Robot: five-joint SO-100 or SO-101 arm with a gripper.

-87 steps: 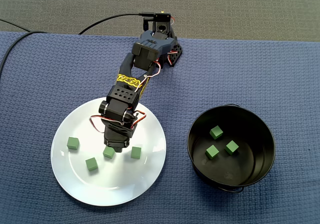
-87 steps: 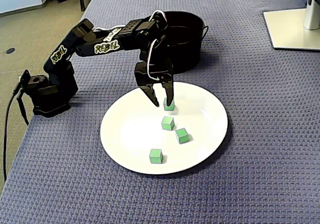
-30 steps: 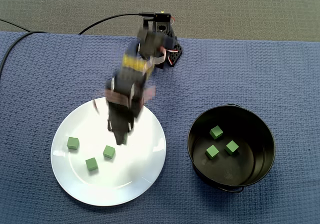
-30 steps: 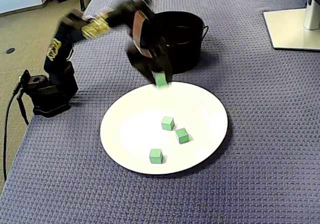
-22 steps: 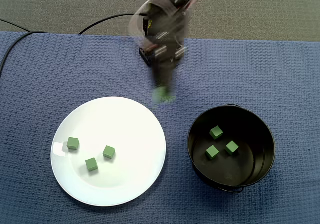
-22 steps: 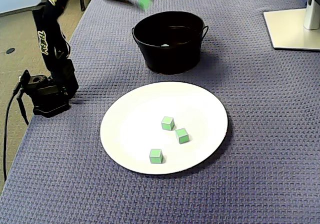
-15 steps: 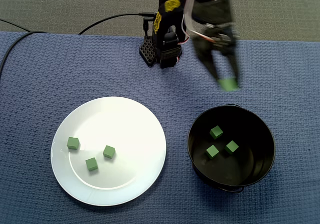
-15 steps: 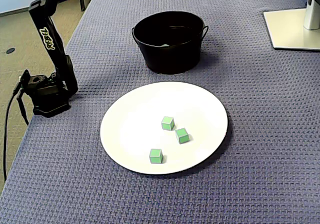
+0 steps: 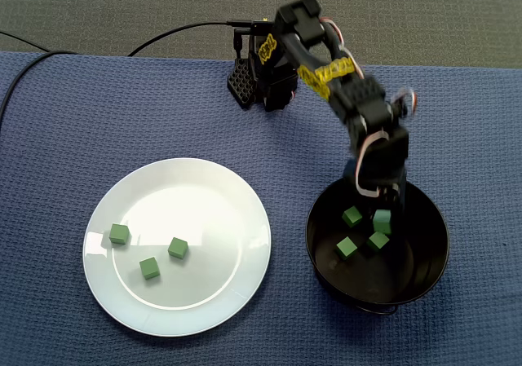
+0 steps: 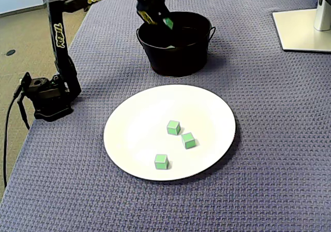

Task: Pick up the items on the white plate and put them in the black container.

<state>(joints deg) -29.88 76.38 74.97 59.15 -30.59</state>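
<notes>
While the gripper hangs over the black pot, it is clamped on a green cube, which is above the pot's opening, near the rim closest to the arm's base. In a fixed view, three more cubes lie on the pot's bottom. On the white plate, three further cubes sit apart from one another. Plate and pot stand side by side on the blue-clothed counter.
</notes>
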